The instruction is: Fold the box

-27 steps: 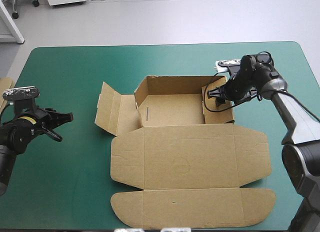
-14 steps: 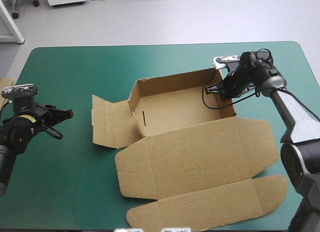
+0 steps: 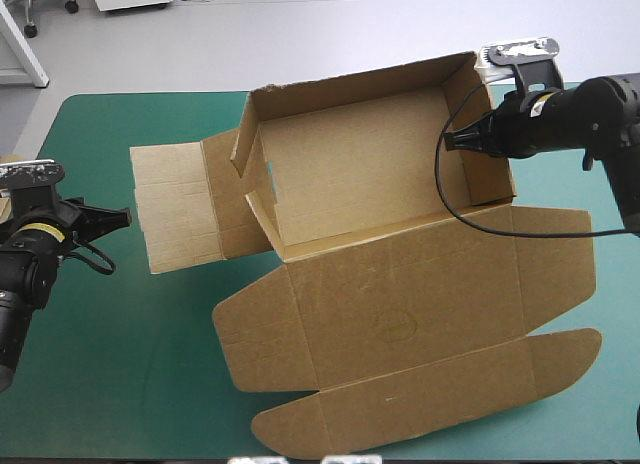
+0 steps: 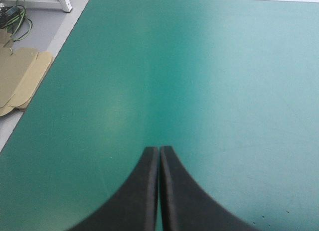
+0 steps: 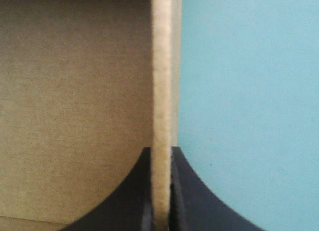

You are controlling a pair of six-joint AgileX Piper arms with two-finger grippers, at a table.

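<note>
Teal-green tabletop (image 3: 110, 384) | box (image 3: 380, 314) mid-table, tray end lifted and tipped since earlier, lid spread open | right hand (image 3: 455, 141) clamped on its right wall | left hand (image 3: 115, 219) closed, empty, well apart | left flaps untucked: repositioning, likely.

The box (image 3: 380, 314) — matt brown board, rough cut edge; teal-green cover (image 3: 120, 364) — smooth.

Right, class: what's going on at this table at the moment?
The right gripper is shut on the right-hand wall of the brown box, holding its tray part raised and tilted, the lid panels spread toward the near edge. The left gripper, shut and empty, hovers over the teal-green cover, apart from the box.
</note>
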